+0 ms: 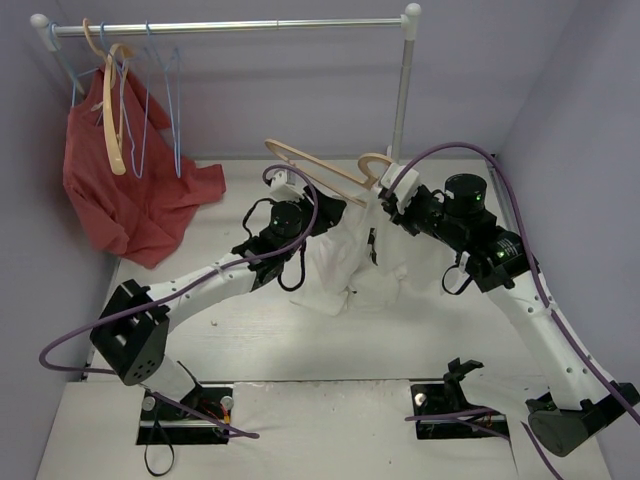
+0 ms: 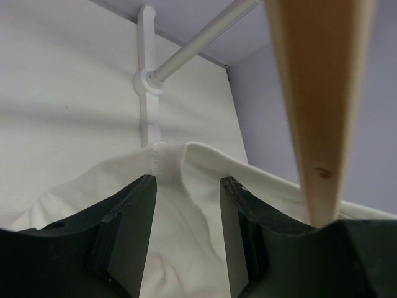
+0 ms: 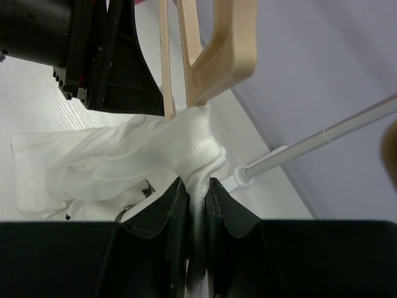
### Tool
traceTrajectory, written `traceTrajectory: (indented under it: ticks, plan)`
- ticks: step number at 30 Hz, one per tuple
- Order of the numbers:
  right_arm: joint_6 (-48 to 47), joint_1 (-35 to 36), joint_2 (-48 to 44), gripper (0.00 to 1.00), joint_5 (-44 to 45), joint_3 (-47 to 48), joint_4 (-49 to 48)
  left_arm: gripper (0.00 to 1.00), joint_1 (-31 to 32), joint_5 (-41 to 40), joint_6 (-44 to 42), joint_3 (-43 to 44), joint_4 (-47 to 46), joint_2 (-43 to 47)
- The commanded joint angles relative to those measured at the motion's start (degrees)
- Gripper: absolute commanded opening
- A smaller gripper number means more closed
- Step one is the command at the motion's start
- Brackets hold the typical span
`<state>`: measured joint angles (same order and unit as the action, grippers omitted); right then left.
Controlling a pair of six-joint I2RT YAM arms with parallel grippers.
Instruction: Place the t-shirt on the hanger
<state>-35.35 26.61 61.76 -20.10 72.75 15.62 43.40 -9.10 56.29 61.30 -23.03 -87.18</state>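
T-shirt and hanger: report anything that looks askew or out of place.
The t-shirt is bunched in a crumpled heap below the hanger, which sits tilted, off the rail. Only the collar reaches the hanger's end, pinched by the right hand. The red garment also hangs lopsided at the rail's left end.

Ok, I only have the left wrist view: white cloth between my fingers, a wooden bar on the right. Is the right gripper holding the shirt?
Observer: Yes, the right gripper is shut on the t-shirt, pinching its ribbed collar.
Operator: And the wooden hanger?
Observer: The hanger sits slantwise between the two grippers, one arm sticking out bare of cloth.
Operator: Where's the rest of the shirt?
Observer: Bunched up, drooping onto the table.
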Motion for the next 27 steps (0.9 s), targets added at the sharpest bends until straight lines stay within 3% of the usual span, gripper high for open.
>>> traceTrajectory:
  ticks: [1,9,18,27]
  plan:
    - [-0.07,0.20,-1.73,0.00,-1.70,0.55,-5.86,0.44,0.55,-1.44,-1.45,3.13,-1.67,0.08]
    - [-0.33,0.19,-1.90,0.00,-2.14,-0.06,-5.51,0.44,0.90,-2.94,-2.50,4.18,0.26,-1.42]
    - [-0.86,0.20,-2.52,0.00,-1.17,-0.15,-3.93,0.01,0.90,-6.10,-5.40,3.13,-0.79,0.16]
    - [-2.18,0.11,-2.87,0.00,1.90,1.25,1.43,0.00,-1.55,-12.69,-12.26,3.04,5.52,4.82]
